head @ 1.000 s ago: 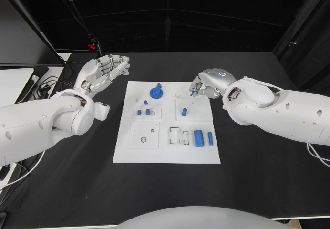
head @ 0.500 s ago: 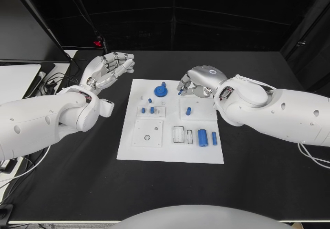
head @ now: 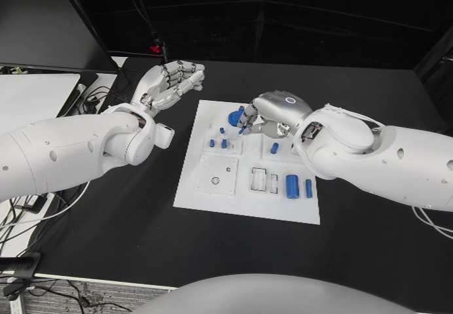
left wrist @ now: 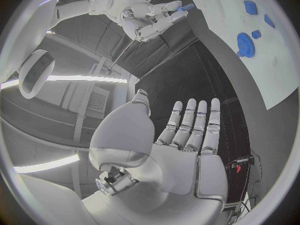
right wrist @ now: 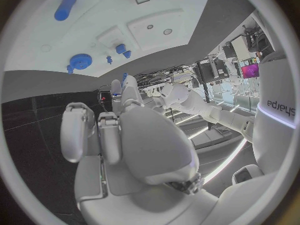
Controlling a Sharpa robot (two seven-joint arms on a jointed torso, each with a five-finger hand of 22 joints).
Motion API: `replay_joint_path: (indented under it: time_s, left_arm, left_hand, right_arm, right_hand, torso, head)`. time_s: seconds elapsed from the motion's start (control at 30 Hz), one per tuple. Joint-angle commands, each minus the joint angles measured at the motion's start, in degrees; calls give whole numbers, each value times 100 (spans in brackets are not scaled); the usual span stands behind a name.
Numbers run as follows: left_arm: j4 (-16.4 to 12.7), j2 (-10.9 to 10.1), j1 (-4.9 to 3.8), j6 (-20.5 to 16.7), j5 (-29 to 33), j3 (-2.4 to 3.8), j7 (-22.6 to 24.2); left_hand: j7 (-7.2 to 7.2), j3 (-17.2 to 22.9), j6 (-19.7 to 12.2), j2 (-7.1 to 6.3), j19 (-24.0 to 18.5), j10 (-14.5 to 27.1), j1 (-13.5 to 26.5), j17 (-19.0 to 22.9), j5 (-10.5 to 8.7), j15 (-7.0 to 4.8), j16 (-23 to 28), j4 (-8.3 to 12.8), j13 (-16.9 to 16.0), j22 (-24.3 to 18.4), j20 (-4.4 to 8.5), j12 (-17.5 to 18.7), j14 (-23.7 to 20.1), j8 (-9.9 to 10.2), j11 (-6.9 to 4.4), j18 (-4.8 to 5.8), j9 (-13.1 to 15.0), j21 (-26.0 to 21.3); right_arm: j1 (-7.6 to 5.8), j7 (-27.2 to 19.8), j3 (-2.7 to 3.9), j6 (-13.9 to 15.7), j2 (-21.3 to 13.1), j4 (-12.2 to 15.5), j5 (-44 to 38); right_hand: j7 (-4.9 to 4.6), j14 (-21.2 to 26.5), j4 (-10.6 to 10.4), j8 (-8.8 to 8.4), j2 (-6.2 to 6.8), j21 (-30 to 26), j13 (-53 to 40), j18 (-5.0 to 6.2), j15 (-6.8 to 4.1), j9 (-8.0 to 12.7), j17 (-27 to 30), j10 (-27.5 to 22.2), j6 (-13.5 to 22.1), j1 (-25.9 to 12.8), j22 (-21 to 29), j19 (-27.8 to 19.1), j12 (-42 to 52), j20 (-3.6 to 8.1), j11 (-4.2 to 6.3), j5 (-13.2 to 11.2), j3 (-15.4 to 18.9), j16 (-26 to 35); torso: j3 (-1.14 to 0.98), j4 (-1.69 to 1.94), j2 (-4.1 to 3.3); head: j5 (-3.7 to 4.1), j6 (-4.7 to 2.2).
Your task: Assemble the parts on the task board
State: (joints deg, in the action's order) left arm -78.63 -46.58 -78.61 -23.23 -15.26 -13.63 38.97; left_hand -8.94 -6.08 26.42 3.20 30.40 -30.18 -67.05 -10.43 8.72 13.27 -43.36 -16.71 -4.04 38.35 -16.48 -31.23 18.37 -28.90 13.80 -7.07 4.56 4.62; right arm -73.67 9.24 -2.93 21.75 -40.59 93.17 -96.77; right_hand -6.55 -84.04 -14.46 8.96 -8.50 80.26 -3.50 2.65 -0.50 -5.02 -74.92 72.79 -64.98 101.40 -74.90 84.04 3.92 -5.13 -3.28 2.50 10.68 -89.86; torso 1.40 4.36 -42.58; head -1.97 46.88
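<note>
Pinching a blue peg [left wrist: 185, 7] – left wrist view shows it – right robot hand [head: 267, 114] over the board [head: 247, 203]; left robot hand [head: 170, 85] spread.

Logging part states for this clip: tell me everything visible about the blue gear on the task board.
The blue gear is a flat toothed disc, plastic-looking, with a raised hub at its centre. It lies flat near the far edge of the white task board. The right hand hovers close beside it; contact cannot be told.
</note>
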Motion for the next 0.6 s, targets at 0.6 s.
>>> replay_joint_path:
  time_s: [0.6]
  left_arm:
    - [14,34,-9,19,18,5,158]
  left_hand:
    - [-732,-54,-35,48,40,39,-32,22,29,9,-38,4,7,-14,-6,-46,-33,-39,12,26,-9,31]
  right_arm:
    - [473,-186,-124,-573,268,-26,-392]
  right_hand:
    - [-42,-596,6,-15,-25,-79,7,-34,4,-12,-1508,6,6,82,-1134,228,-47,-27,-32,22,-59,-14]
  torso:
    - [-1,-7,5]
  head:
    - [-89,153]
